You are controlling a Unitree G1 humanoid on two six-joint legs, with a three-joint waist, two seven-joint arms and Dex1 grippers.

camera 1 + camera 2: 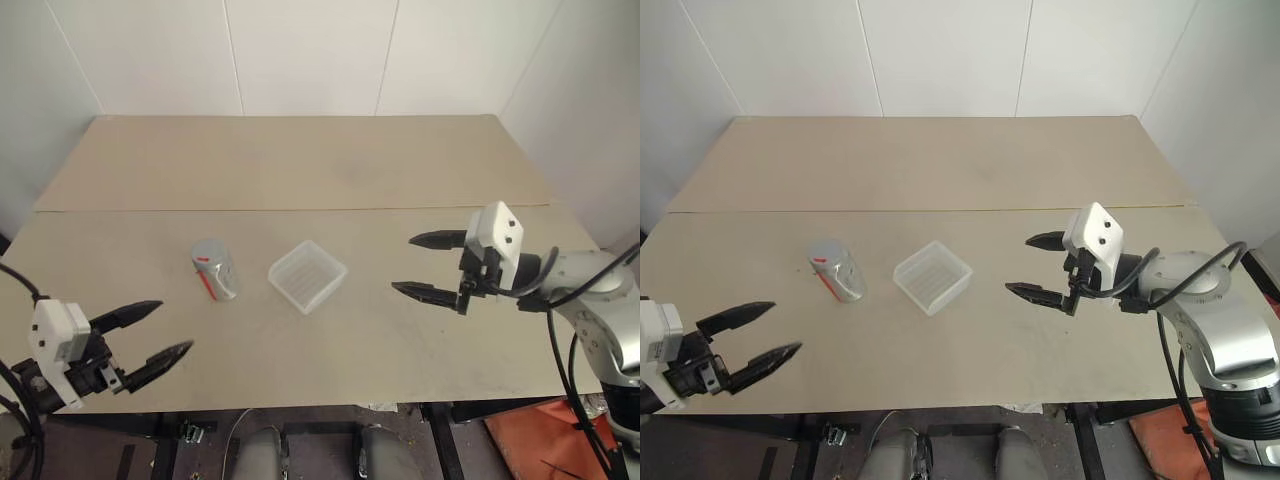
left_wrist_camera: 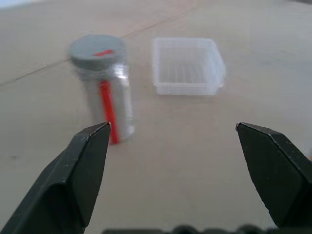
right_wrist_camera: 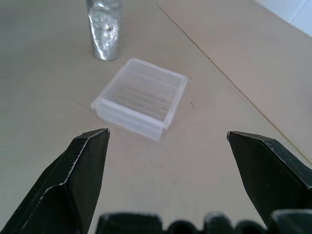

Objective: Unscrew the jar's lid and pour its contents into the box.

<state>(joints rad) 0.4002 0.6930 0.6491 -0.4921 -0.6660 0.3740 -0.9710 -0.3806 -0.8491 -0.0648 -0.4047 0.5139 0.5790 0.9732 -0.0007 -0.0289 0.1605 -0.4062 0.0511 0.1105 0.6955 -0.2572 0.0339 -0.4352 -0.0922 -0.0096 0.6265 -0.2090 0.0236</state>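
Observation:
The jar (image 1: 214,270) stands upright on the table, left of centre, a red stripe down its side. Its grey lid (image 2: 96,50) is screwed on, with a small red mark on top. The contents cannot be made out through the jar's wall. Just right of the jar sits the box (image 1: 307,275), a shallow translucent tub with nothing in it. My left gripper (image 1: 158,338) hovers open near the table's front left edge, pointing toward the jar from a distance. On the right, my right gripper (image 1: 427,265) is open too, well apart from the box and aimed at it.
The tan table (image 1: 300,170) has a seam running across it behind the jar and box. White walls close in at the back and both sides. An orange object (image 1: 545,440) lies on the floor past the front right corner.

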